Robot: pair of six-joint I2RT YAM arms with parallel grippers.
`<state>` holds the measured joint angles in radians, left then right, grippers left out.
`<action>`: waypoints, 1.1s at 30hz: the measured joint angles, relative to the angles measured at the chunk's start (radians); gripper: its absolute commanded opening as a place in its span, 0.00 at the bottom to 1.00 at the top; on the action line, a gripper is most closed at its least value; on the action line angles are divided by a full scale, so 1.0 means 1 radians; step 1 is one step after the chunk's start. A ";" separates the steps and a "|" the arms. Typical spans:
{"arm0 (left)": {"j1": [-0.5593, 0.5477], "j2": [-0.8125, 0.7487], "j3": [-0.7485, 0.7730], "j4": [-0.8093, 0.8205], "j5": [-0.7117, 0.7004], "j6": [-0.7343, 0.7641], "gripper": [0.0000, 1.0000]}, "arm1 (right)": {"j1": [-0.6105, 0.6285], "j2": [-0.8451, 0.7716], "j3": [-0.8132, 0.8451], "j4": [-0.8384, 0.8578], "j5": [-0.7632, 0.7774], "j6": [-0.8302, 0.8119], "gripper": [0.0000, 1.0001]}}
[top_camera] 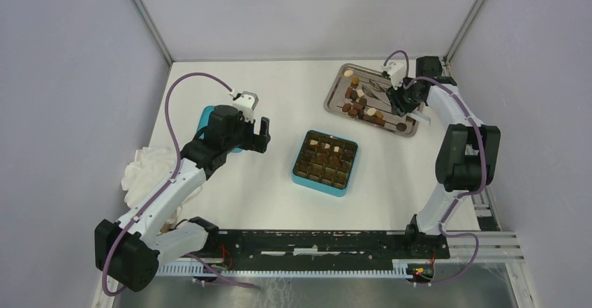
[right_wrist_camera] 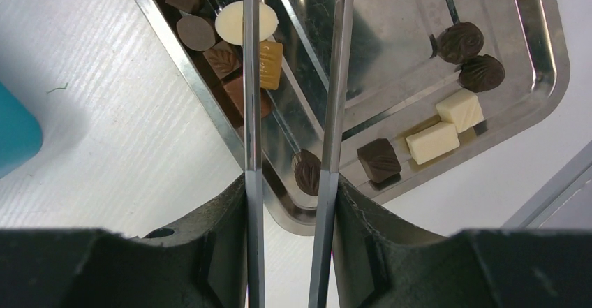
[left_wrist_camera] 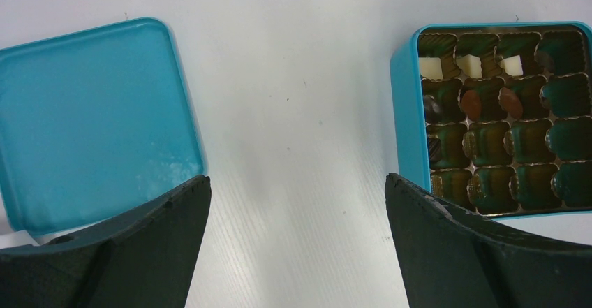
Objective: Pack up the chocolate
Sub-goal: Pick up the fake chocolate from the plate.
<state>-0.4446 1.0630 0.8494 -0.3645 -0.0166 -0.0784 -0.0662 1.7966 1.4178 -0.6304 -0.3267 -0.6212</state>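
1. The loose chocolate [top_camera: 363, 104] lies in a steel tray [right_wrist_camera: 199, 91] at the far right of the table [top_camera: 279, 91]. It is a mix of dark, mid-brown and cream pieces.
2. Several pieces already sit in the far rows of the teal box [left_wrist_camera: 408, 112] at the middle of the table. About half of its cells are bare, so I'd judge the packing to be at a middle stage.
3. The right gripper [right_wrist_camera: 290, 189] is clamped on long metal tweezers [right_wrist_camera: 251, 112] and hangs right over the tray. The two blades stand apart and run out ahead of it across the scattered pieces. Their tips are out of the wrist view.
4. A dark leaf-stamped piece [right_wrist_camera: 307, 172] sits between the blades close to the gripper. A caramel piece [right_wrist_camera: 269, 63] lies further out, just inside the left blade.
5. The tweezers' long axis crosses the tray's near rim at a slant, so I reckon the next pick is forward and down along the blades, not sideways.
6. The left gripper [left_wrist_camera: 297, 196] has its jaws wide apart and holds nothing. It hovers over bare table between the loose lid [left_wrist_camera: 91, 119] and the box, well apart from the tray.
7. The right arm is clearly the nearer one to the chocolate.
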 measured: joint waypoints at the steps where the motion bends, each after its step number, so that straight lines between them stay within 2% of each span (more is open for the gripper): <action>1: 0.000 0.000 0.000 0.000 0.000 0.000 0.99 | 0.000 0.013 0.015 -0.013 0.007 -0.001 0.45; 16: 0.000 -0.002 0.000 0.000 0.020 0.000 0.99 | 0.002 0.137 0.155 -0.115 0.138 -0.064 0.45; 33: 0.000 -0.002 0.000 0.000 0.020 0.000 0.99 | 0.017 0.203 0.204 -0.170 0.089 -0.099 0.46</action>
<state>-0.4446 1.0611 0.8494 -0.3645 0.0036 -0.0784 -0.0494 1.9999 1.6218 -0.8005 -0.2382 -0.7200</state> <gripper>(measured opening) 0.989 0.463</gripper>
